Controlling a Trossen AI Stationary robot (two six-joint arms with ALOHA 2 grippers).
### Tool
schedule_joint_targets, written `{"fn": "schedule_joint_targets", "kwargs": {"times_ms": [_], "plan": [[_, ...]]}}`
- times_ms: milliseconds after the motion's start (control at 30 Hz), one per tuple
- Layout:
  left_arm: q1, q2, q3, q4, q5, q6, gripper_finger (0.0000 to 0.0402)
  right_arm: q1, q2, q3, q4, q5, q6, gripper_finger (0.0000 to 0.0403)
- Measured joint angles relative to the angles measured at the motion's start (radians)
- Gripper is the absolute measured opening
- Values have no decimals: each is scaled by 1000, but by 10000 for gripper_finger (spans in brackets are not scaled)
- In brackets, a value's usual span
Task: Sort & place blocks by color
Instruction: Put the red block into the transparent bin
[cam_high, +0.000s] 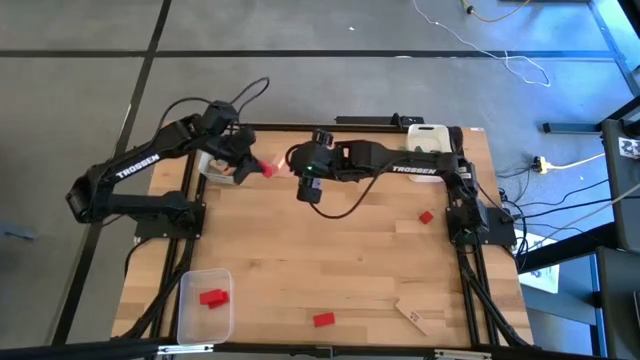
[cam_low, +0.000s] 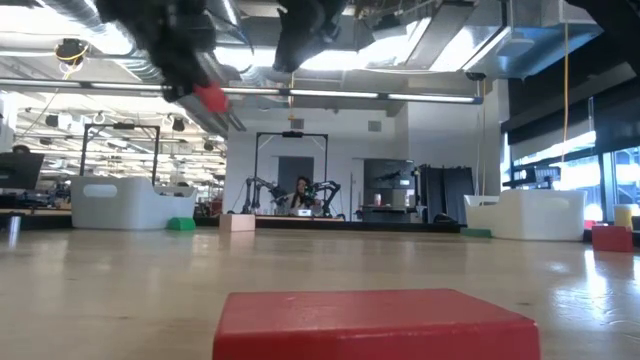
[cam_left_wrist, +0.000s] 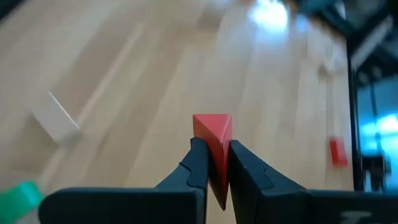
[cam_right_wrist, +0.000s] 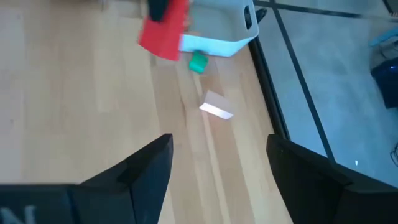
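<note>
Two red blocks (cam_high: 212, 298) already sit in the near bin (cam_high: 190, 320), with a stray red one (cam_high: 322, 320) on the desk (cam_high: 330, 260) beside it. Farther back, the left gripper (cam_high: 256, 168) has its jaws pinching a red wedge (cam_high: 267, 169) in mid-air, and the right gripper (cam_high: 309, 190) hangs just beside it, jaws spread. Next the left gripper probably takes the wedge back to the left edge of the desk.
</note>
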Motion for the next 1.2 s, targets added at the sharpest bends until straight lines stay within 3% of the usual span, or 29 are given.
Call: {"fn": "schedule_joint_targets", "kwargs": {"times_ms": [200,400,700,1033,1200], "plan": [[-15,-67,0,-334,49,228,26,7,-27,0,-13,0,16,260],[-98,-138,0,-624,50,324,26,5,-35,0,-33,-30,80,260],[-290,-259,0,-810,65,139,26,6,-35,0,-46,-311,94,260],[-449,-376,0,-809,66,-93,26,8,-35,0,-45,-379,153,260],[-498,-390,0,-797,67,-123,26,8,-35,0,-44,-436,153,260]]}}
